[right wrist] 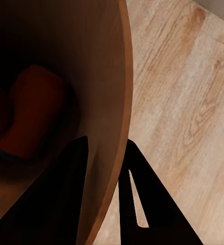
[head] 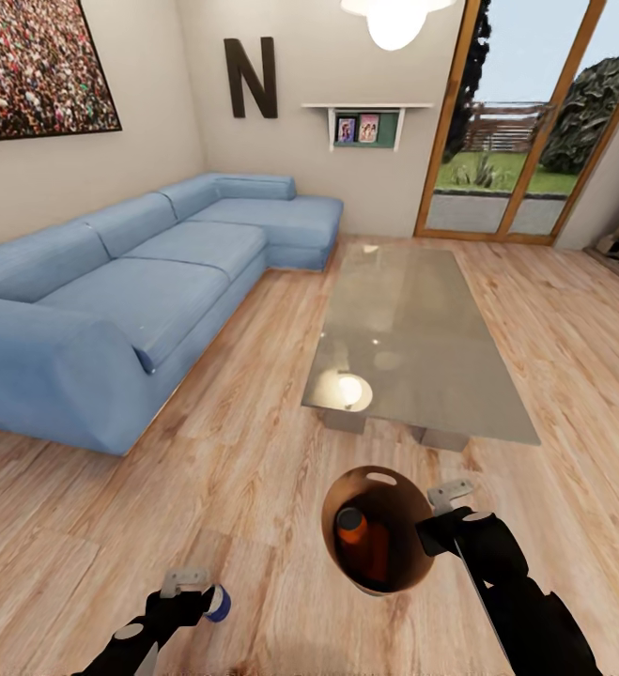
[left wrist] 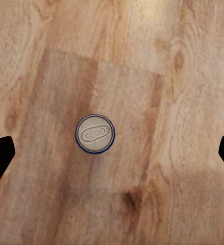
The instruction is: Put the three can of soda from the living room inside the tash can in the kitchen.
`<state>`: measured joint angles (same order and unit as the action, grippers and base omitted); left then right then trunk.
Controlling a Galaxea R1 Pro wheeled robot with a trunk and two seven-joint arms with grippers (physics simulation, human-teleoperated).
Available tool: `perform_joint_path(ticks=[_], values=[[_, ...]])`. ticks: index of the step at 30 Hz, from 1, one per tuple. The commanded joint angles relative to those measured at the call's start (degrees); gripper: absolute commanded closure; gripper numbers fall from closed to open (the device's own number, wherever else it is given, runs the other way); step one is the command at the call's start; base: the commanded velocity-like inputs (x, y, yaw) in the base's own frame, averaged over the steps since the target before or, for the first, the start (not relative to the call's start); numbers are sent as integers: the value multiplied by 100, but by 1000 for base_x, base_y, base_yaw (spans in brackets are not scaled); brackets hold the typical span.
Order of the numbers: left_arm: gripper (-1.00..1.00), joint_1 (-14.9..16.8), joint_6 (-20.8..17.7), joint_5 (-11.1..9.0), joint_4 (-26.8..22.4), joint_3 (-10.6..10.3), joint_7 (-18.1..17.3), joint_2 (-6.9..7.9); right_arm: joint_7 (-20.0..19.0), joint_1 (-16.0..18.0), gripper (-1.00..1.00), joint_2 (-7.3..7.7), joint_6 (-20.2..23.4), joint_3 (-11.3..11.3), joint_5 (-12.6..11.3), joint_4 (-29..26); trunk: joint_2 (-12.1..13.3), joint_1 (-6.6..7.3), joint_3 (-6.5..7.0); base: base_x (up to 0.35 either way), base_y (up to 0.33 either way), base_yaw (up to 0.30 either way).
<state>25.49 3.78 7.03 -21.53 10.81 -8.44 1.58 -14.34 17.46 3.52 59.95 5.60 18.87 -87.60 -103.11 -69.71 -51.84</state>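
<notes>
We've got the trash can [head: 381, 530] clamped by its rim in our right gripper [head: 443, 514], orange cans [head: 363, 545] inside. The blue can [left wrist: 94, 133] stands on the floor [head: 253, 451] under our left gripper [head: 189, 591], fingers spread wide. Next we lower and close on it.
</notes>
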Motion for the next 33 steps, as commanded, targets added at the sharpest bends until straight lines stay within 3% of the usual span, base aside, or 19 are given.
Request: perform_joint_path(ticks=[1,12,24,33], values=[[-100,0,-2,0,0,0,0,0,-7,3,100,0,5,2,-67,-1,-42,-22,-27,0,0,0],[-100,0,-4,0,0,0,0,0,-7,0,100,0,5,2,-67,1,-483,-264,-327,0,0,0],[-100,0,-6,1,0,0,0,0,-7,0,100,0,5,2,-67,0,-483,-264,-381,12,0,0],[-100,0,-4,0,0,0,0,0,-8,1,100,0,5,2,-67,5,-483,-264,-382,168,0,0]])
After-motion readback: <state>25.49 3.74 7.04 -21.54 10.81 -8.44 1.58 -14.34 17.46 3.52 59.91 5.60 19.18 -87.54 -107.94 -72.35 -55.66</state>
